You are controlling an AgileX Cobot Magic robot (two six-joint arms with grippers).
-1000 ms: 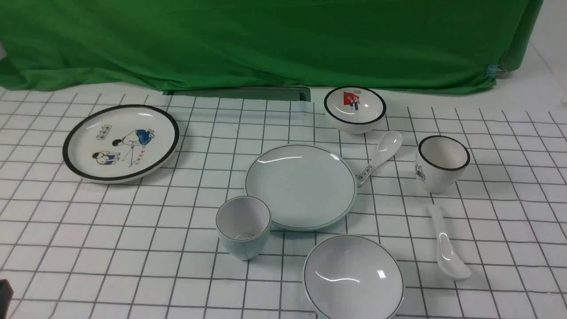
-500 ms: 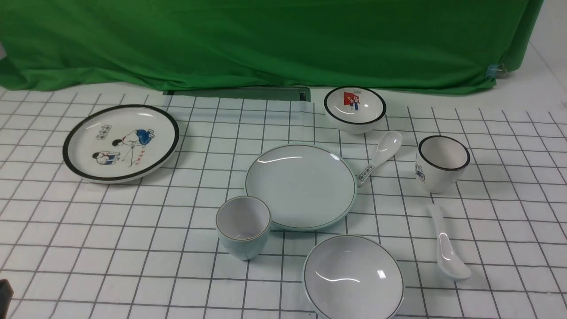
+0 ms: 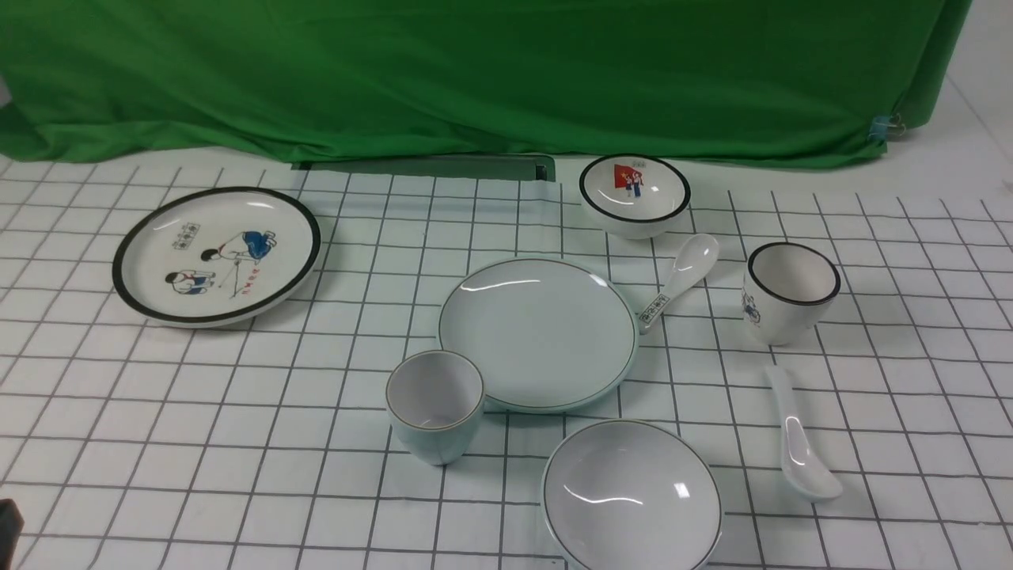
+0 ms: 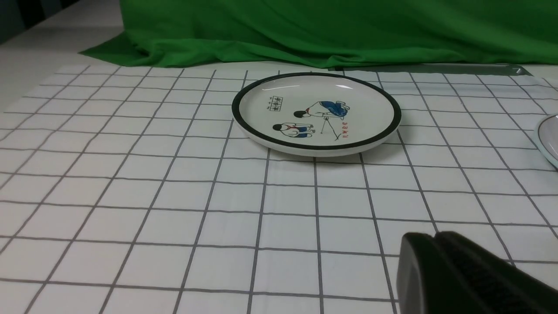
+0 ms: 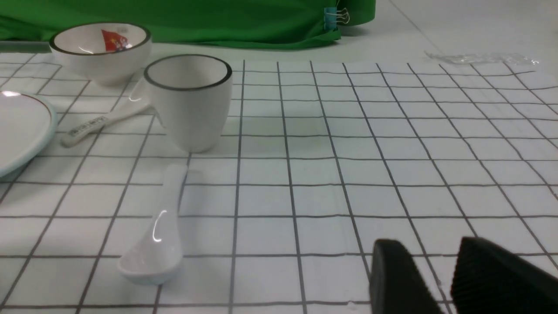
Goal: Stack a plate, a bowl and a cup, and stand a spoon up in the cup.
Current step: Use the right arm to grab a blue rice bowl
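Observation:
The pale blue-green plate [image 3: 538,332] lies mid-table. The pale cup [image 3: 434,404] stands upright at its near-left edge. The pale bowl [image 3: 631,495] sits upright in front of the plate. The plain white spoon [image 3: 799,443] lies right of the bowl, and also shows in the right wrist view [image 5: 157,235]. My left gripper [image 4: 433,237] is shut and empty, low over the cloth, well short of the cartoon plate. My right gripper [image 5: 429,253] is open by a small gap and empty, to the right of the plain spoon. The right gripper is out of the front view.
A black-rimmed cartoon plate [image 3: 216,253] lies far left. A small picture bowl [image 3: 633,194], a patterned spoon [image 3: 681,277] and a black-rimmed cup [image 3: 790,291] stand back right. A green cloth [image 3: 475,71] hangs behind. A dark sliver of the left arm [image 3: 6,526] shows at the near-left corner.

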